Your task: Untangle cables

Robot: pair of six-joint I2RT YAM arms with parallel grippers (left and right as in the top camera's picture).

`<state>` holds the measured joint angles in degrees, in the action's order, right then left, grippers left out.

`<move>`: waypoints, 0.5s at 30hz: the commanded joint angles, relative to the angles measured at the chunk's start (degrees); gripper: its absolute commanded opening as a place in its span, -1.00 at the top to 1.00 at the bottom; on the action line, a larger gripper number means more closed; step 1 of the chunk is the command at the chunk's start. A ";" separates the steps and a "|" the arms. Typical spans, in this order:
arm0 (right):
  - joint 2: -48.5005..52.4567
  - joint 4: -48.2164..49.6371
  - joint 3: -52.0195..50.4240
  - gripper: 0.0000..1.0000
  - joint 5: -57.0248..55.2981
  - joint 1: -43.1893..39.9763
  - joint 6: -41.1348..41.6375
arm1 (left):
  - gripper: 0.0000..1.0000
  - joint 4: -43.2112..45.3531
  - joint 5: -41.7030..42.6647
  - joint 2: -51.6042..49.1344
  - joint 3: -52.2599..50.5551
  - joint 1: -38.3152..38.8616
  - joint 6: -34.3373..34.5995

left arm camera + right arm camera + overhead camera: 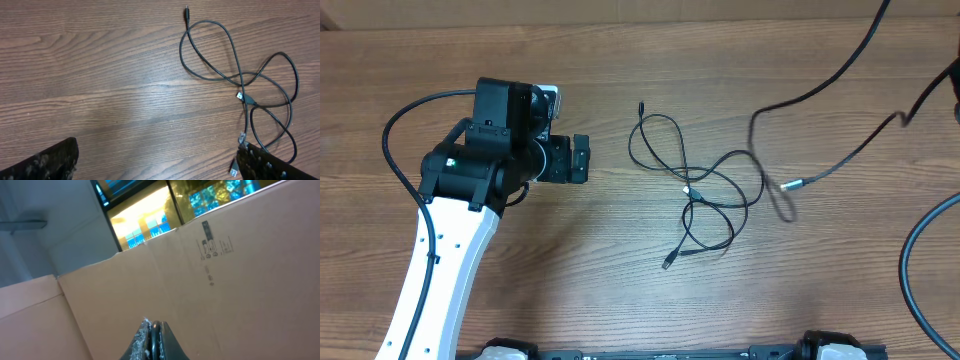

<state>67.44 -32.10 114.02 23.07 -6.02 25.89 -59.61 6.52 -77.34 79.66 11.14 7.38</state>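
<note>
Sitting on wooden table (620, 60), centre of overhead frame: cables (692, 188) crossed in loose loops, one cable lifted away, the rest left. Left gripper (582, 160) spread wide, empty, left of tangle. Right gripper (155, 340) pinched closed, holding a black cable, facing cardboard box (240, 280). Cords thin, black, limp; small plugs (669, 262) at ends.

Wooden table (620, 300) — tangled cables (690, 190)

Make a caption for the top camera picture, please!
Left gripper, wide open, hovers beside a tangle of thin black cables on the wooden table.
</note>
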 commanded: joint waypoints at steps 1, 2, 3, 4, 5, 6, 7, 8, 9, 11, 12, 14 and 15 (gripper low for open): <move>-0.04 0.37 1.25 0.93 -5.46 -0.22 -1.11 | -1.00 0.04 -0.76 -0.39 1.11 -0.26 0.37; 0.13 0.33 1.25 0.93 -7.10 -0.22 -1.90 | -0.99 0.04 -0.76 -0.39 1.11 -0.24 0.37; 0.13 0.26 1.25 0.93 -8.81 -0.22 -2.45 | -0.99 0.04 -0.76 -0.39 1.14 -0.26 0.37; 0.13 0.13 1.25 0.93 -10.05 -0.22 -2.97 | -1.00 0.04 -0.76 -0.39 1.11 -0.24 0.37; 0.13 0.11 1.25 0.93 -11.32 -0.22 -3.72 | -0.99 0.04 -0.76 -0.39 1.11 -0.26 0.37; 0.26 -0.09 1.25 0.93 -13.27 -0.22 -4.07 | -0.99 0.04 -0.76 -0.39 1.11 -0.26 0.37; 0.33 -0.13 1.25 0.93 -14.64 -0.22 -4.74 | -1.00 0.04 -0.76 -0.39 1.11 -0.26 0.37; 0.52 -0.17 1.25 0.93 -16.48 -0.22 -6.32 | -1.00 0.04 -0.76 -0.39 1.11 -0.26 0.37; 0.66 -0.24 1.25 0.93 -18.01 -0.22 -7.21 | -0.99 0.04 -0.76 -0.39 1.11 -0.26 0.37; 1.11 -0.63 1.25 0.93 -22.21 -0.22 -9.20 | -0.99 0.04 -0.76 -0.39 1.11 -0.26 0.37; 1.36 -0.90 1.25 0.93 -24.09 -0.22 -10.14 | -1.00 0.04 -0.76 -0.39 1.11 -0.24 0.37; 1.99 -1.60 1.25 0.93 -28.94 -0.22 -12.59 | -1.00 0.04 -0.76 -0.39 1.11 -0.26 0.37; 2.36 -1.90 1.25 0.93 -31.52 -0.22 -13.92 | -1.00 0.04 -0.76 -0.39 1.11 -0.26 0.37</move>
<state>68.71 -33.47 114.02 2.72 -6.02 17.47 -59.61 6.52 -77.32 79.66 11.14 7.38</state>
